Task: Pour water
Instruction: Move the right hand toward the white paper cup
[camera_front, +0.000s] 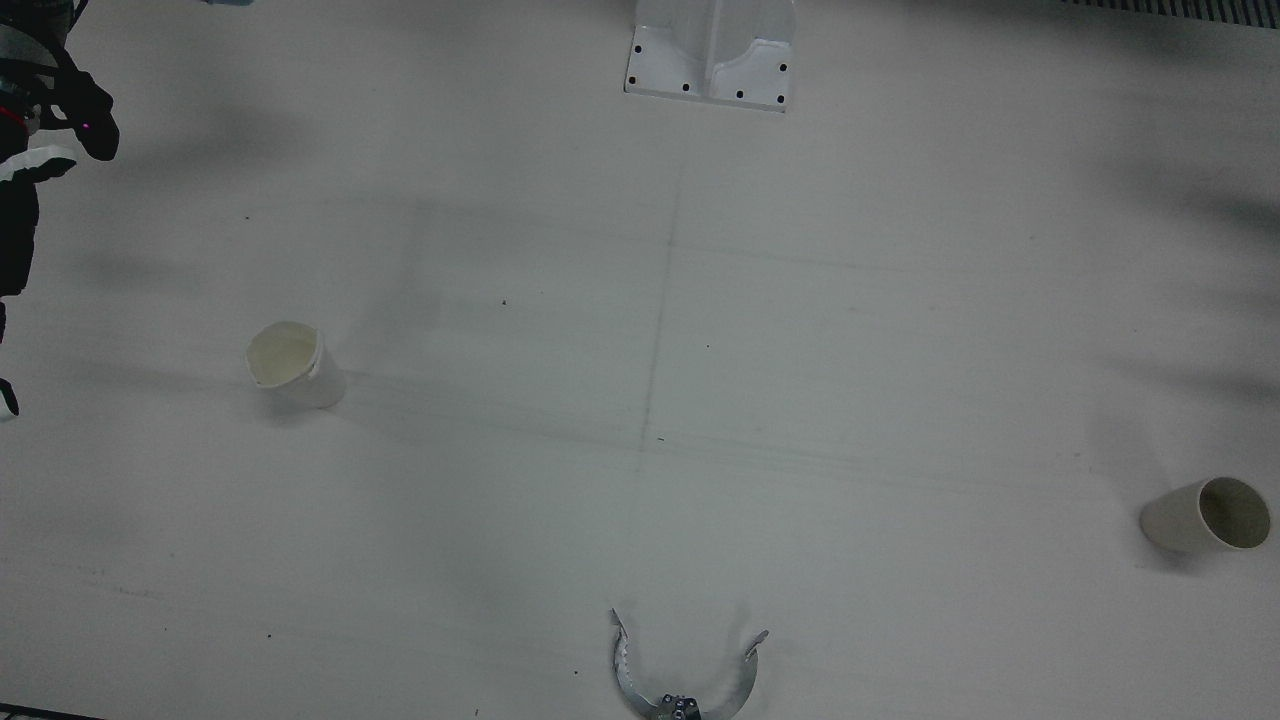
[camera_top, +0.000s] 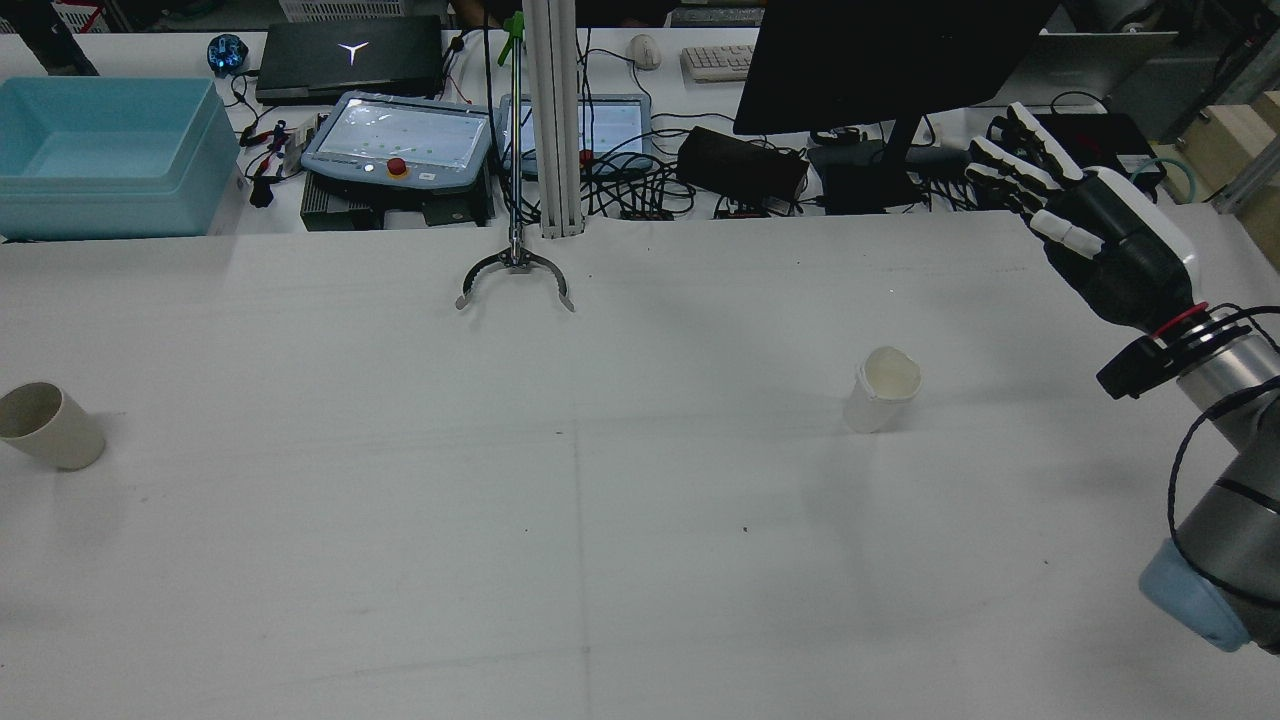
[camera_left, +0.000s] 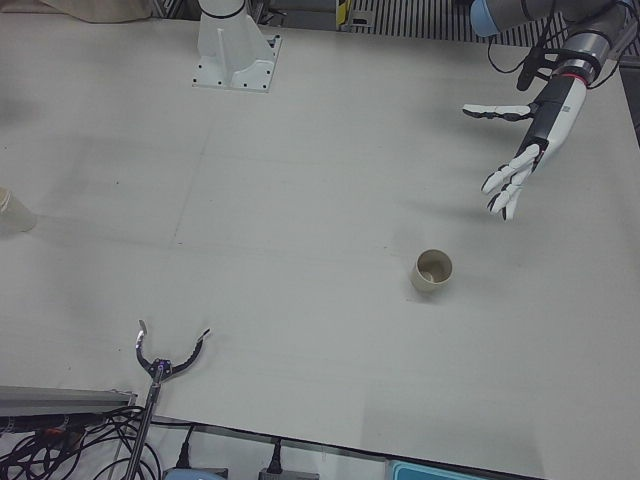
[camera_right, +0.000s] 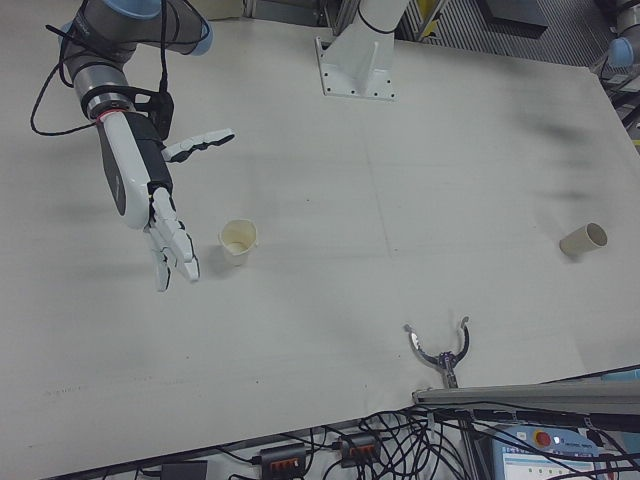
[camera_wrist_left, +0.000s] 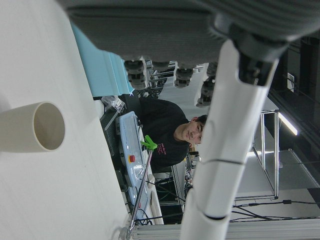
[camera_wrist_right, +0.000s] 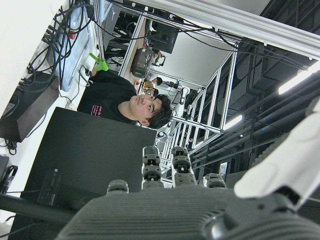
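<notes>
A cream paper cup with a dented rim (camera_top: 880, 390) stands upright on the white table (camera_top: 600, 480) before my right arm; it also shows in the front view as the dented cup (camera_front: 295, 365). A second, beige paper cup (camera_top: 50, 425) stands upright near the table's left edge, seen too as the beige cup (camera_left: 432, 272). My right hand (camera_top: 1100, 230) hovers open, fingers spread, above the table to the right of and beyond the dented cup. My left hand (camera_left: 530, 150) floats open above and behind the beige cup, well apart from it. Neither hand holds anything.
A metal claw-shaped fixture (camera_top: 515, 275) on a pole stands at the operators' edge. The arms' white pedestal (camera_front: 712, 60) sits at the opposite edge. Beyond the table are a blue bin (camera_top: 110, 150), teach pendants, cables and a dark monitor (camera_top: 880, 60). A person sits behind.
</notes>
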